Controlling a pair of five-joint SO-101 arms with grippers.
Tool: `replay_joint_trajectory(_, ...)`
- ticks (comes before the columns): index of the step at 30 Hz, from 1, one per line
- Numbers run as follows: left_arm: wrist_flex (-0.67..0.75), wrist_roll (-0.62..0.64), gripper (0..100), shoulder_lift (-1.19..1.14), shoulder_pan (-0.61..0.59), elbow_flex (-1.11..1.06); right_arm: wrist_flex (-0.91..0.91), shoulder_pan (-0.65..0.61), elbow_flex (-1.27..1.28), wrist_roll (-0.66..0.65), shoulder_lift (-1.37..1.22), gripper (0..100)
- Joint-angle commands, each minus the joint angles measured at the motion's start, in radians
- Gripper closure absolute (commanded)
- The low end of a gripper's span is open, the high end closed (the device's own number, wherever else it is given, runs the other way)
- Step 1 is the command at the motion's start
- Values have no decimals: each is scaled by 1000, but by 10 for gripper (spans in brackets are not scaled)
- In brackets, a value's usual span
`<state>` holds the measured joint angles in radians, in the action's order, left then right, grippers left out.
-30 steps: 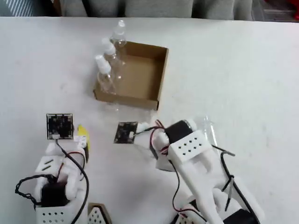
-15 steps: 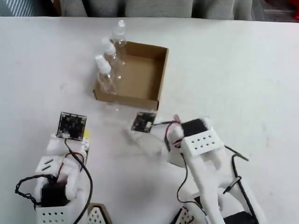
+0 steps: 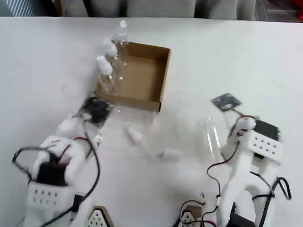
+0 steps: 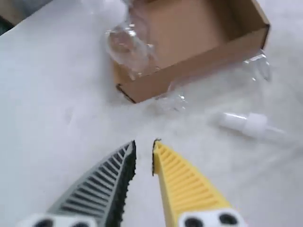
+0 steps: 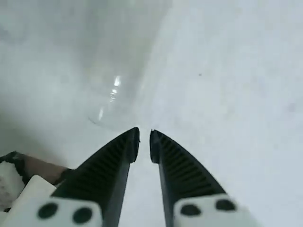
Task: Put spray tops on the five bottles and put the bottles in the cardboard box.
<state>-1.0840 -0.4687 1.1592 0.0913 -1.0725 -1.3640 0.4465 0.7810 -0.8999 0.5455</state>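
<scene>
White table (image 3: pixel 246 56): three capped bottles (image 3: pixel 108 78) stand (seemingly stowed inside) at the cardboard box's (image 3: pixel 130 100) 9 o'clock wall — a bare bottle (image 3: pixel 211 135) waits at 4 o'clock by the right gripper (image 5: pixel 144 139), pinched together empty like the left gripper (image 4: pixel 144 151).

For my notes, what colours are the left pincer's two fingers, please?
Left pincer: one grey, one yellow; left wrist view.
</scene>
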Motion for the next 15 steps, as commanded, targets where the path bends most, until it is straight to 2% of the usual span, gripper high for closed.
replay_joint_trajectory(1, -69, -152, 913, -97, 176, 106, 65, 177, -38, -51, 21, 982)
replay_joint_trajectory(4, -152, -304, 898, -111, 355, 98, 107, 285, -25, -124, 15, 982)
replay_joint_trajectory(6, -201, -408, 844, -110, 464, 87, 127, 331, 5, -163, 21, 982)
replay_joint_trajectory(10, -176, -394, 729, -113, 602, 103, 197, 400, 57, -227, 16, 982)
replay_joint_trajectory(15, -130, -404, 725, -197, 705, 160, 326, 444, 124, -239, 16, 982)
